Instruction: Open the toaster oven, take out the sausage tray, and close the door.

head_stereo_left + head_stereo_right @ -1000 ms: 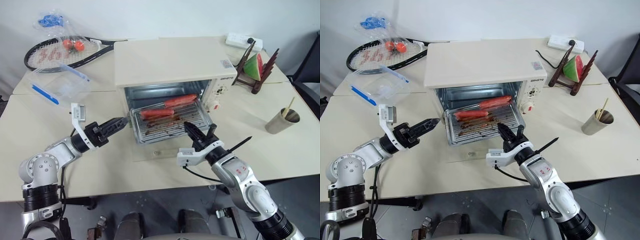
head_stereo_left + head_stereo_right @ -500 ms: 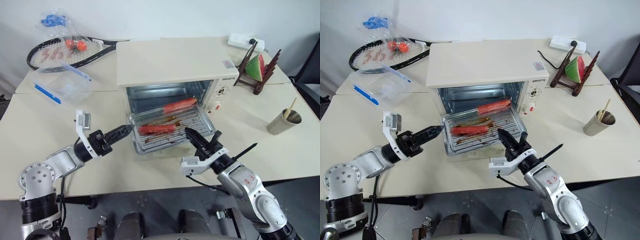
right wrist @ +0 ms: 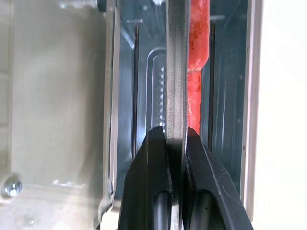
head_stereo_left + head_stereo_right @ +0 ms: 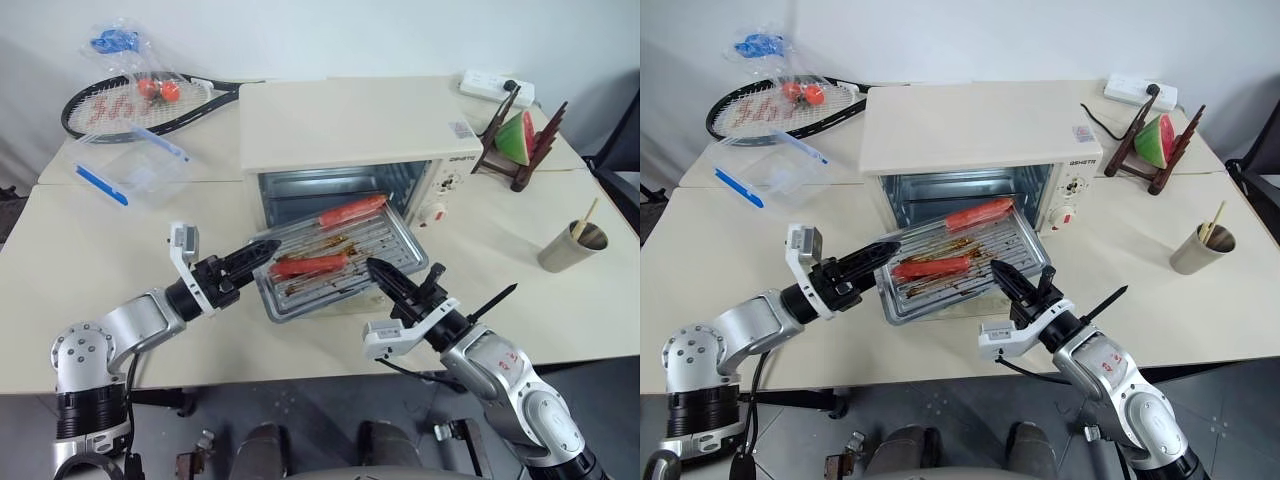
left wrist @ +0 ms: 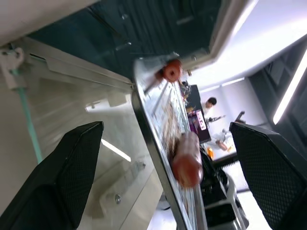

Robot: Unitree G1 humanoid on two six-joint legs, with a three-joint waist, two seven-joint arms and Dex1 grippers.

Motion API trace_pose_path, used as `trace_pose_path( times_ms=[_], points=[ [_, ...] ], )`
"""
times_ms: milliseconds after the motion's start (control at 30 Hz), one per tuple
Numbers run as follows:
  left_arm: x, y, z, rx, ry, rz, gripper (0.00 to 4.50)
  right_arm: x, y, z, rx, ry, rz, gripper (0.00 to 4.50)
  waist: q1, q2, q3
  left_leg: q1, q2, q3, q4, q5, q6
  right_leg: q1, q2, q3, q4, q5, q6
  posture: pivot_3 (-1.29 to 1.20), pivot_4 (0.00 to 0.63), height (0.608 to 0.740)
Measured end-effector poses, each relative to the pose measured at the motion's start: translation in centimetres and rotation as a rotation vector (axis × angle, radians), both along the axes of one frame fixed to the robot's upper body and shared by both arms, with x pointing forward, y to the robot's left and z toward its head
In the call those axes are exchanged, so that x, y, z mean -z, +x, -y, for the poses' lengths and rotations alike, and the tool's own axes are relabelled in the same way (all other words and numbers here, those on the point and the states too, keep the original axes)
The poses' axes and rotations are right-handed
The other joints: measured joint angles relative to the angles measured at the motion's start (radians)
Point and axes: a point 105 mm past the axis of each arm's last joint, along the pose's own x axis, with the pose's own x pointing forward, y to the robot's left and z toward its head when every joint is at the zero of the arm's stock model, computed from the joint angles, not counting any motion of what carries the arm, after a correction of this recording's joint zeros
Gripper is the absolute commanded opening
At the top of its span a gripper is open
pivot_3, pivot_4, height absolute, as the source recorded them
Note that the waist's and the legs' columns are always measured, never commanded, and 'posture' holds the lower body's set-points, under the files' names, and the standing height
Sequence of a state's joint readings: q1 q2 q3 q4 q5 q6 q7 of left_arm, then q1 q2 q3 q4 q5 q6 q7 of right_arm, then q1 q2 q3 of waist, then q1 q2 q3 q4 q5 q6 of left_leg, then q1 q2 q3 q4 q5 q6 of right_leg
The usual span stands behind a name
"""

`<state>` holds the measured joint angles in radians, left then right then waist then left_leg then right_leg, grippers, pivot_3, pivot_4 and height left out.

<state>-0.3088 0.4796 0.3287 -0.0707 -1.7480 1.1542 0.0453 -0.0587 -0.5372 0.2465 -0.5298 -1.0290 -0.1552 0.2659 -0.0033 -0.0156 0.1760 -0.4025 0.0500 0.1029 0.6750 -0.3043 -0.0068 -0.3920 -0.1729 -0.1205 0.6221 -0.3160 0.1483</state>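
shallow silvery ribbed metal sausage tray point(image 4: 335, 264): stiff, light, prob greasy; sausages may roll. right gripper point(image 4: 385, 284) pinches front rim; left gripper point(image 4: 258, 257) gapes at left edge.

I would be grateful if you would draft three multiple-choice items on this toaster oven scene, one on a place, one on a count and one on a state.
1. Where is the sausage tray?
A. Partly drawn out over the lowered door
B. On top of the toaster oven
C. On the tennis racket

2. How many sausages lie on the tray?
A. One
B. Two
C. Four

3. How does the right claw stand?
A. Wide open above the tray
B. Shut on the cup
C. Shut on the tray's front edge

Answers:
1. A: the head views show the tray sticking out of the oven mouth, above the glass door.
2. B: two red sausages show on the ribbed bottom.
3. C: the right wrist view shows both fingers pinching the thin metal edge.
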Motion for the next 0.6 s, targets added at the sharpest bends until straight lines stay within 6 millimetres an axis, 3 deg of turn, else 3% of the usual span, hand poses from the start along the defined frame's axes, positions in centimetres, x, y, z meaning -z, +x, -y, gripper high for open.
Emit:
trace_pose_path(
  times_ms=[133, 567, 600],
  points=[
    [0.58, -0.48, 0.99, 0.070, -0.014, -0.070, 4.48, -0.04, 0.03, 0.24, 0.006, -0.004, 0.001, 0.00, 0.003, 0.000, 0.000, 0.000, 0.000, 0.000, 0.001, 0.000, 0.000, 0.000, 0.000, 0.000, 0.000, 0.000, 0.000, 0.00, 0.150, 0.740],
    [0.44, 0.06, 0.84, 0.032, -0.073, -0.113, 4.48, 0.22, -0.10, 0.17, 0.000, -0.009, -0.012, 0.00, 0.002, 0.000, 0.000, 0.000, 0.000, 0.004, 0.001, 0.000, 0.000, 0.001, 0.000, 0.000, 0.000, 0.000, 0.000, 0.00, 0.150, 0.740],
    [0.49, 0.08, 0.81, 0.030, -0.072, -0.116, 4.30, 0.25, -0.10, 0.17, 0.001, -0.010, -0.014, 0.00, 0.002, 0.000, 0.000, 0.000, 0.000, 0.005, 0.001, 0.000, 0.000, 0.000, 0.000, 0.000, 0.000, 0.000, 0.000, 0.00, 0.150, 0.740]
  ],
)
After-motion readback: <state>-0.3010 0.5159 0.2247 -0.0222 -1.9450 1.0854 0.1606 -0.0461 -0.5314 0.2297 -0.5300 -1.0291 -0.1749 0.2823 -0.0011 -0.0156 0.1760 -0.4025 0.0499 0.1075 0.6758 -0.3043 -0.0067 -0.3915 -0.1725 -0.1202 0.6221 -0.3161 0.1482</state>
